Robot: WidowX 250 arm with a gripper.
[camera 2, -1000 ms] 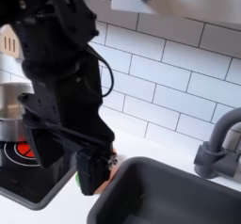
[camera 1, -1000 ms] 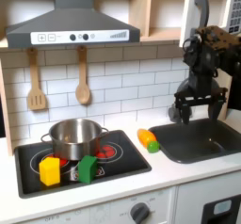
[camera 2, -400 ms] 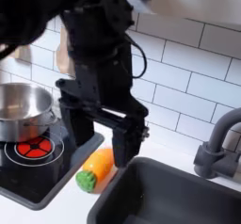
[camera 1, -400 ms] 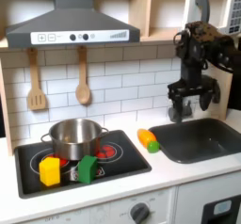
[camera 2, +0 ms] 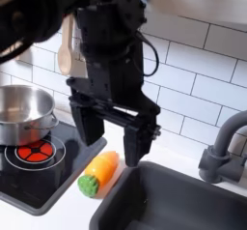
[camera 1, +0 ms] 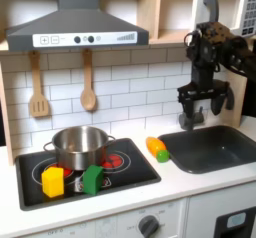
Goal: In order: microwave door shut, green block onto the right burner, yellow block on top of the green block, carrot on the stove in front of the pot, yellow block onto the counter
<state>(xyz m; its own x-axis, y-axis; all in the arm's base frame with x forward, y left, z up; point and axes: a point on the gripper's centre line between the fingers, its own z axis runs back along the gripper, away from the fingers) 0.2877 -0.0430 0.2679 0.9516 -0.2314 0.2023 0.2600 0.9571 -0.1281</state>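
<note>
The green block (camera 1: 93, 178) and the yellow block (camera 1: 53, 181) stand side by side on the front of the black stove (camera 1: 130, 174), in front of the steel pot (camera 1: 80, 145). On the counter between stove and sink lies the carrot (camera 1: 157, 148) (camera 2: 99, 172). My gripper (camera 1: 207, 111) (camera 2: 110, 137) hangs open and empty above the sink's back left corner, to the right of and above the carrot. The microwave (camera 1: 247, 10) sits at the top right of the first exterior view, with the arm covering much of it; I cannot tell how its door stands.
The dark sink (camera 1: 210, 147) (camera 2: 178, 203) lies under the gripper, with a grey faucet (camera 2: 224, 147) behind it. A spatula (camera 1: 38, 87) and a wooden spoon (camera 1: 88, 82) hang on the tiled wall under the range hood (camera 1: 75, 27). A red burner (camera 2: 34, 154) shows beside the pot (camera 2: 21, 113).
The gripper has drawn back toward the wall, staying open. In the second exterior view the carrot is now uncovered. The blocks, pot and carrot have not moved.
</note>
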